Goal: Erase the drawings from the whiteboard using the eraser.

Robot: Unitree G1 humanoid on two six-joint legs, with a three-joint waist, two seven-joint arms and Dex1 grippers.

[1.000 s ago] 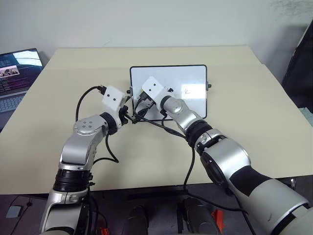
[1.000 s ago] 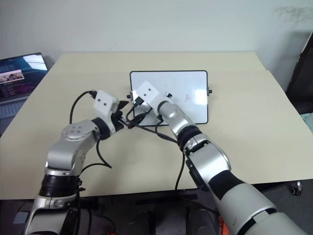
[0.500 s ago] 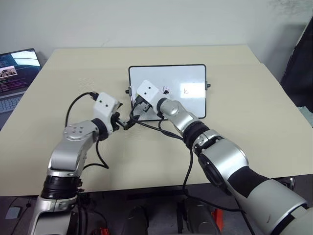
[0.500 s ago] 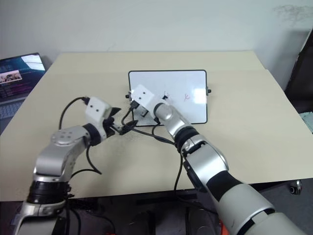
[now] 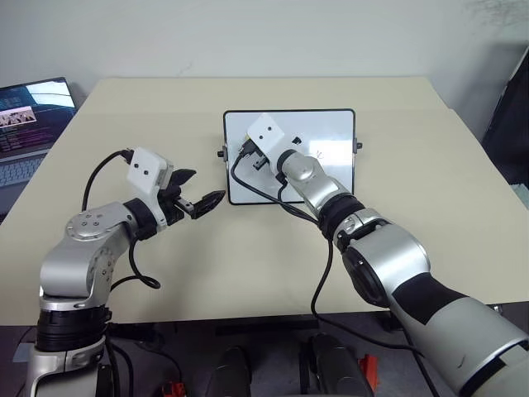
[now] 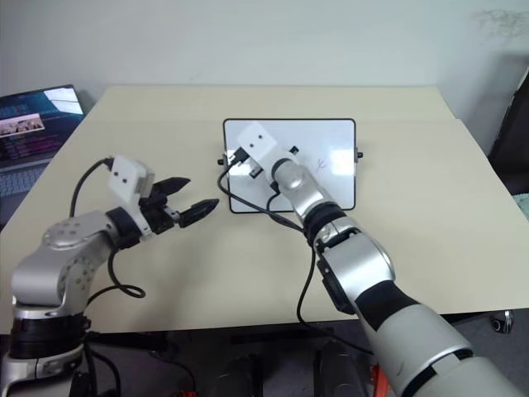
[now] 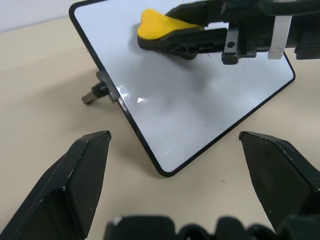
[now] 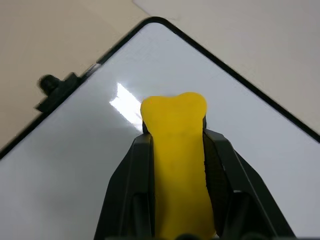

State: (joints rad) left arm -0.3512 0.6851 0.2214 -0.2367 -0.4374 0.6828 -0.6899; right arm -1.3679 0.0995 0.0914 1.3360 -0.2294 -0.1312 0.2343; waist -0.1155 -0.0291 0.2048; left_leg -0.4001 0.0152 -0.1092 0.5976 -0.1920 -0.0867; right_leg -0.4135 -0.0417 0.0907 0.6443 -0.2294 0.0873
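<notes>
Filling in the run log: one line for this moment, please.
right hand: shut on eraser, over whiteboard | left hand: open, off board | drawings: remain

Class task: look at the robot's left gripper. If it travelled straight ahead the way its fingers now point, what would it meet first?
Probably the whiteboard. The open left gripper points across bare table at the board's near corner, with nothing between. Whether it would strike the frame or pass above is unclear.

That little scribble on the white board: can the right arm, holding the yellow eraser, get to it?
Probably yes: the yellow block eraser already hangs over the black-framed whiteboard, and the small dark scribble lies uncovered just beside that arm.
</notes>
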